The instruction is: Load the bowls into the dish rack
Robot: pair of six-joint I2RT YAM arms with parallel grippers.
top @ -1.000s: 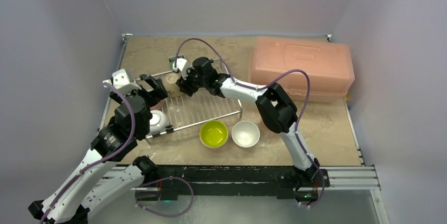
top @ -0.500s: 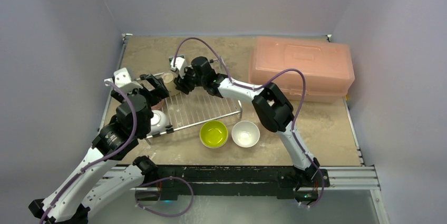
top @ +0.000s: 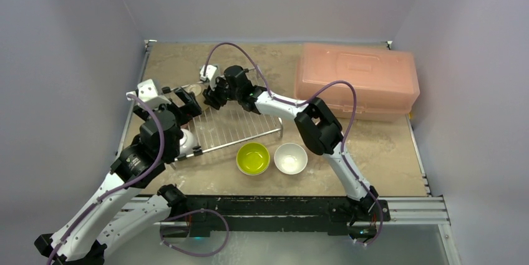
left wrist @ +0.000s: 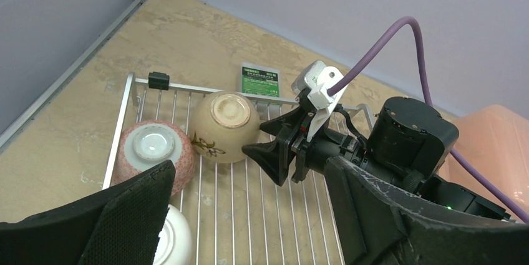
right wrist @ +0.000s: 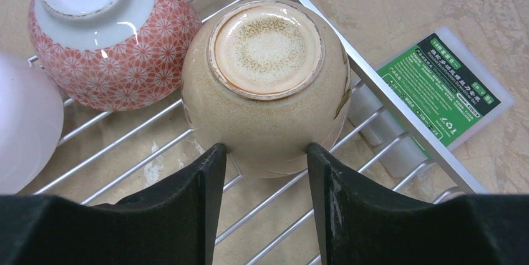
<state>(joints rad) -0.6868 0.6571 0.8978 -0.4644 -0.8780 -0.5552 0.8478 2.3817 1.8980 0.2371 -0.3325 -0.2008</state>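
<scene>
The silver wire dish rack (top: 243, 129) holds three upturned bowls at its left end. These are a beige bowl (right wrist: 268, 90), an orange patterned bowl (right wrist: 106, 34) and a white bowl (right wrist: 25, 121). My right gripper (top: 209, 98) is open, and both fingertips (right wrist: 209, 159) touch the beige bowl's near side at the rack's back rail. My left gripper (left wrist: 249, 227) is open wide and empty above the rack's left part, over the patterned bowl. A lime-green bowl (top: 253, 158) and a white bowl (top: 291, 158) stand upright on the table in front of the rack.
A pink translucent plastic box (top: 359, 78) stands at the back right. A small green card (right wrist: 446, 84) lies on the table just behind the rack's rail. Grey walls close in the left, back and right.
My right gripper has moved toward the back left, and the beige bowl has gone with it to the rack's back rail. The rack has shifted slightly. My left arm has barely moved.
</scene>
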